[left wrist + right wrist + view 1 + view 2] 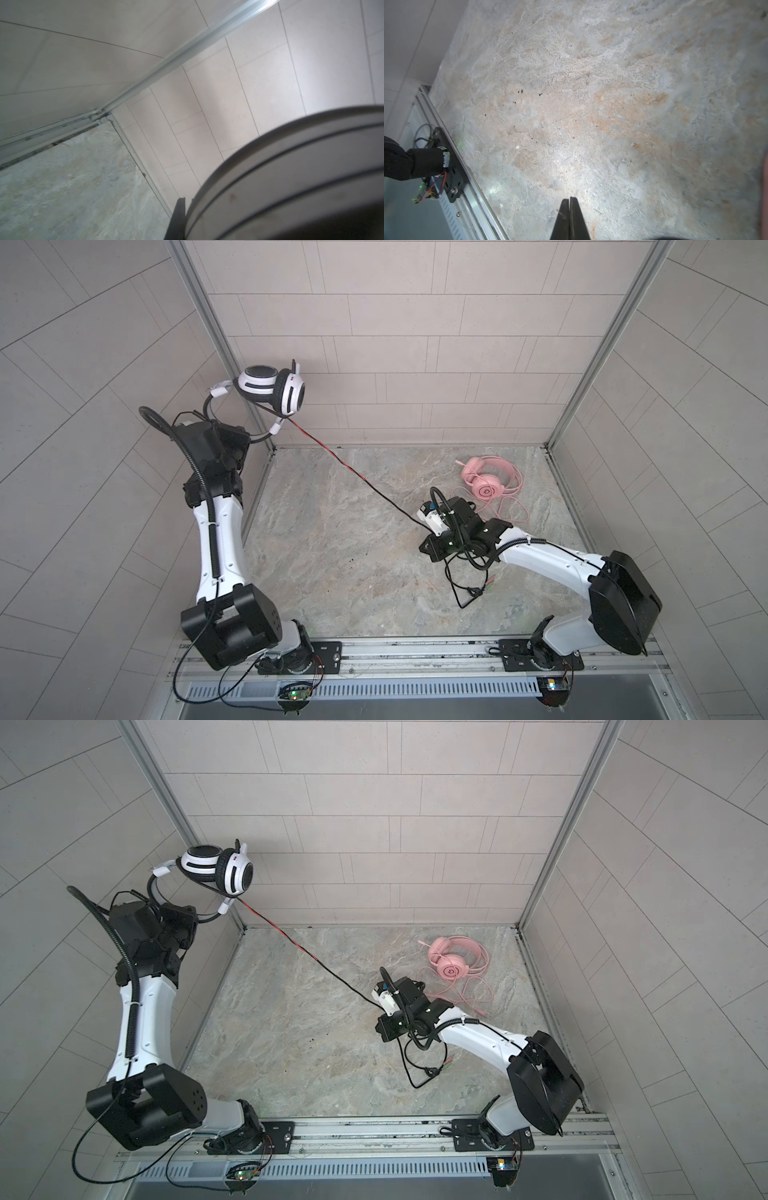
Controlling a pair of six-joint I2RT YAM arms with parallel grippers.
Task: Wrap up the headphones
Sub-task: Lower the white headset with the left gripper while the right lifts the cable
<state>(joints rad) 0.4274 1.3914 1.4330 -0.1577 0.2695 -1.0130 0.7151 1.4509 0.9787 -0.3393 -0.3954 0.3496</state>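
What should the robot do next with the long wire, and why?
Probably swing the right claw toward the white-and-black headset to start a loop: the left claw holds it up, and its cable stretches straight between them, unwrapped.

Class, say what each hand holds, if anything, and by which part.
Left hand: white-and-black headphones, by the headband. Right hand: shut; it grips their cable.

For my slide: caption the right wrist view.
Right claw shut above the marbled tabletop, mounting rail alongside.
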